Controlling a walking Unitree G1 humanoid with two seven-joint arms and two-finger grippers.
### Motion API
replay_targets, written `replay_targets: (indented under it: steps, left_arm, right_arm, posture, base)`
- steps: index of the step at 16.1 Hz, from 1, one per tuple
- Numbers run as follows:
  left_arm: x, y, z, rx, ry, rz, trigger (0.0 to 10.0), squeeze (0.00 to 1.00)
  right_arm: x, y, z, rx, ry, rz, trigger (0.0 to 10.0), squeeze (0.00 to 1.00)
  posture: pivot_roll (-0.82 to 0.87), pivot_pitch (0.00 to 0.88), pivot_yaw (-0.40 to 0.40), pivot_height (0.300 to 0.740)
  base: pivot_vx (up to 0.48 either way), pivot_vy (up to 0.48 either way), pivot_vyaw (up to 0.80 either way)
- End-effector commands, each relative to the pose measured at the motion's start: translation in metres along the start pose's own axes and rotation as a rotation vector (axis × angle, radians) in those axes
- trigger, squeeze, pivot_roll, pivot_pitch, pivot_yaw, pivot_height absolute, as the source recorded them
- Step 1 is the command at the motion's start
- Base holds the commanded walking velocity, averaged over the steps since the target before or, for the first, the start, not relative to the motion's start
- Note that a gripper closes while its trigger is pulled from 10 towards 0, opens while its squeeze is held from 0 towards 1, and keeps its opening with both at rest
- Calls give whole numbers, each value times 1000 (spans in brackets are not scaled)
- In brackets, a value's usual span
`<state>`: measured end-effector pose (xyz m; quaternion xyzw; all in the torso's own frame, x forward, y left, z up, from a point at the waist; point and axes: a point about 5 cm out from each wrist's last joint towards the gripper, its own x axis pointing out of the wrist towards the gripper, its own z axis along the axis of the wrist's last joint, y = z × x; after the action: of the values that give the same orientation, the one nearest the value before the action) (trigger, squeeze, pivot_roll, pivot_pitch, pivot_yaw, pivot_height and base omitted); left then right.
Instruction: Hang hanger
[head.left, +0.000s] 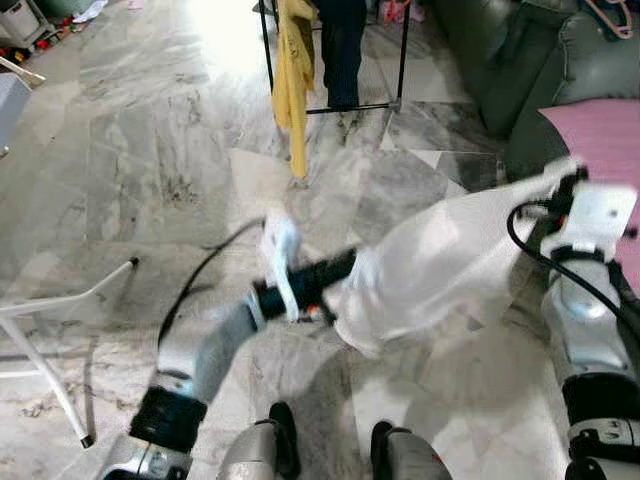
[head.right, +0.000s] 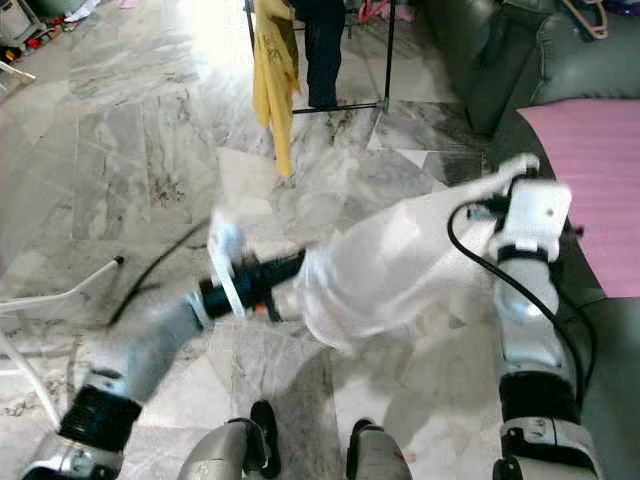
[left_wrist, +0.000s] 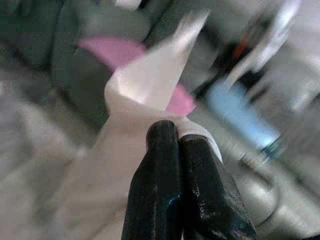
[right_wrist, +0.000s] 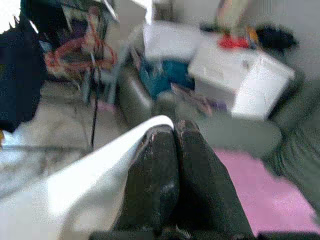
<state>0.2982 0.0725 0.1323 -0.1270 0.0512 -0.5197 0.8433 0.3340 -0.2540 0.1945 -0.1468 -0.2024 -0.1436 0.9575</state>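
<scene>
The robot's two dark feet (head.left: 330, 445) stood at six o'clock on a grey-and-white marble floor (head.left: 150, 170), glossy enough to throw back a wash of window glare at twelve o'clock. Just above them a white garment (head.left: 440, 265) was stretched between both arms, sagging in the middle and blurred. The left pincer (head.left: 335, 272) reached in from seven o'clock; in its wrist view the two black fingers (left_wrist: 200, 190) were pressed fully together with a fold of the white cloth caught between them. The right pincer (right_wrist: 172, 137), raised at three o'clock, likewise had its fingers closed tight on the garment's edge, seen along its wrist view; from the head views the tips were hidden behind the wrist housing and cloth.

At twelve o'clock stood a black-framed clothes rack (head.left: 335, 105) with a yellow garment (head.left: 293, 70) and a dark one (head.left: 342, 45) hanging from it. A pink hanger (head.left: 612, 18) lay on a dark green sofa (head.left: 520, 70) at one to two o'clock, well apart from both pincers. A pink mat (head.left: 605, 135) lay beside the right arm at three o'clock. White metal legs of some stand (head.left: 60, 310) crossed the floor at eight o'clock, and clutter of toys sat at eleven o'clock.
</scene>
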Motion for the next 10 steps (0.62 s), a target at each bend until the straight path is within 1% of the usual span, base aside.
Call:
replay_targets:
  steps: [1, 2, 3, 4, 5, 6, 7, 8, 10]
  left_arm:
    - [-6, 2, -22, 41, 83, 27, 510, 0]
    - [-9, 4, -40, 58, 147, 47, 4667, 0]
    - [-11, 4, -51, 84, 178, 44, 7137, 0]
    - [-11, 6, -59, 95, 194, 65, 8000, 0]
    - [-11, 7, -62, 102, 196, 69, 9647, 0]
    - [-11, 10, -68, 107, 209, 90, 9255, 0]
    - [-11, 10, -68, 111, 210, 95, 10000, 0]
    - [-12, 15, -72, 135, 233, 136, 10000, 0]
    - [-13, 19, -75, 159, 251, 178, 10000, 0]
  right_arm:
    - [0, 5, 12, -5, -43, 18, 0, 0]
    - [1, 12, 23, 1, -77, 44, 0, 0]
    - [-1, 19, 32, 9, -98, 69, 0, 0]
    - [-5, 26, 39, 2, -116, 98, 0, 0]
    - [-6, 28, 42, 4, -119, 105, 0, 0]
    - [-11, 35, 47, 0, -133, 133, 0, 0]
    - [-12, 36, 48, -4, -134, 138, 0, 0]
    - [-15, 42, 51, 17, -136, 155, 0, 0]
    - [-17, 47, 55, 35, -136, 166, 0, 0]
  posture:
    - [-158, 239, 70, 740]
    - [-158, 239, 70, 740]
    - [-173, 237, 68, 740]
    - [-176, 238, 68, 740]
    - [-177, 238, 68, 740]
    - [-178, 237, 69, 740]
    - [-178, 237, 69, 740]
    - [-178, 239, 70, 740]
    - [-181, 239, 71, 740]
  base:
    - [0, 0, 0]
    - [0, 0, 0]
    - [0, 0, 0]
    - [0, 0, 0]
    - [0, 0, 0]
    - [0, 0, 0]
    - [0, 0, 0]
    - [0, 0, 0]
    - [0, 0, 0]
